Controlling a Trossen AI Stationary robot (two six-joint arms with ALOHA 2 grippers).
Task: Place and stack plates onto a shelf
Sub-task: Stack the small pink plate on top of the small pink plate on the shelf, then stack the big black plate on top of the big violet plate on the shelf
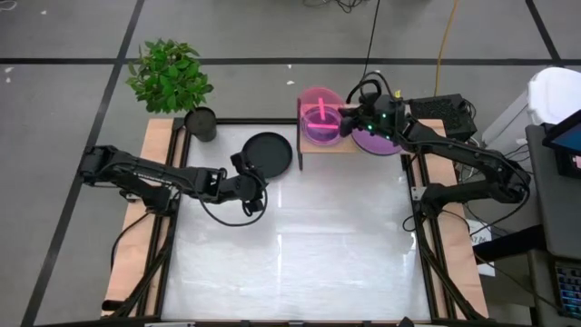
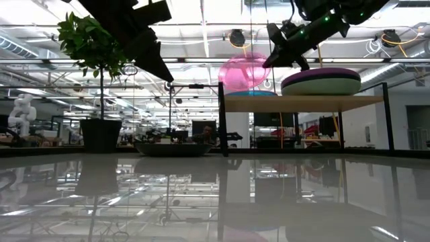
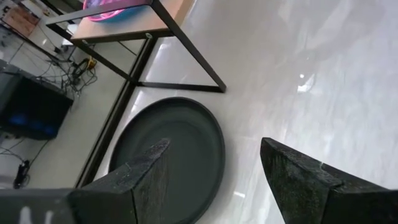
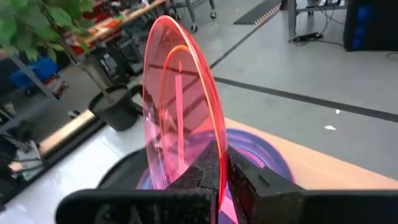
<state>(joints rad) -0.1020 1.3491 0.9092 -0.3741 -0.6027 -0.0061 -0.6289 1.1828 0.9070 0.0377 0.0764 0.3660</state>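
Note:
The pink translucent plate (image 4: 180, 106) stands on edge in my right gripper (image 4: 225, 177), above the left half of the shelf (image 2: 302, 102). Under it a cyan plate (image 2: 250, 93) lies flat on the board. A stack topped by a purple plate (image 2: 321, 79) rests on the shelf's right half. The black plate (image 1: 268, 153) lies flat on the table left of the shelf. My left gripper (image 3: 214, 168) hovers open just near of the black plate (image 3: 168, 155), touching nothing. My right gripper pinches the pink plate's rim (image 4: 219, 163) between its two fingers, one finger on each face. The fingers (image 2: 277, 52) come slanting down from the table's right. The plate is lifted clear of the shelf and stands nearly upright, tilted, rising above the fingers.
A potted plant (image 1: 172, 77) in a dark pot (image 1: 201, 123) stands at the table's far left corner, beside the black plate. The shelf's thin black legs (image 3: 180, 59) stand right of the black plate. The glossy white table (image 1: 290, 254) stretches toward the near edge.

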